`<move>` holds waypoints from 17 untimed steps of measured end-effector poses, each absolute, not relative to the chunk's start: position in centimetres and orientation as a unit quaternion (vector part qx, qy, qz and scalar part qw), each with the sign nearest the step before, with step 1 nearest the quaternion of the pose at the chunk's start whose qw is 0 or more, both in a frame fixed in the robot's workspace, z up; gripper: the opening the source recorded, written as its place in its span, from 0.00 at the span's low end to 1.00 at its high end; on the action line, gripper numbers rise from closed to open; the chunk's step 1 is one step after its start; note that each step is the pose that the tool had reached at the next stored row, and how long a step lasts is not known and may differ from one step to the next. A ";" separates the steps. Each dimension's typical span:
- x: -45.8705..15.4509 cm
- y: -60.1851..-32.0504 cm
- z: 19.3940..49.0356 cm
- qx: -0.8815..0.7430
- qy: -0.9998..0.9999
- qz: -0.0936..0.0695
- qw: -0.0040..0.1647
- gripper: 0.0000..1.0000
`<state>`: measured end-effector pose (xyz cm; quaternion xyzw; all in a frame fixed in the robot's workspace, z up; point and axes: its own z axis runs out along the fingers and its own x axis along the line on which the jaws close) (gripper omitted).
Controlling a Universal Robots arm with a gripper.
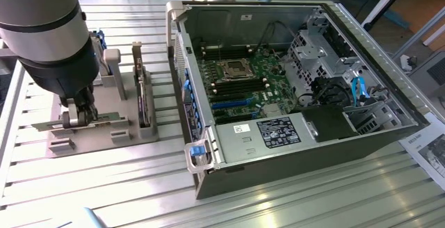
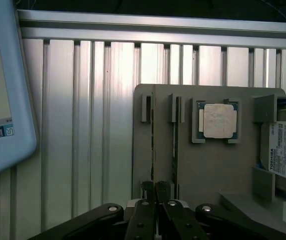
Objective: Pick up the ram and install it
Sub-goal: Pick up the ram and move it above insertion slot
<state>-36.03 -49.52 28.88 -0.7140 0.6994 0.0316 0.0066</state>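
Note:
The ram is held on its thin edge just above the slots of the grey holder, which rests on the slatted table at the exterior view's left. My gripper has come down over it, and its two dark fingers are pressed together on the stick's edge. In the exterior view, the gripper sits low on the holder with the ram running out sideways from between the fingers. The ram is already out of its slot in the holder.
A silver processor chip and a labelled hard drive share the holder, and a dark upright card stands at its edge. The open computer case with its motherboard lies to the exterior view's right. A light-blue screen is nearby.

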 end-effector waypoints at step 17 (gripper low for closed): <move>-36.0 -49.5 32.2 -0.714 0.699 0.033 0.006 0.13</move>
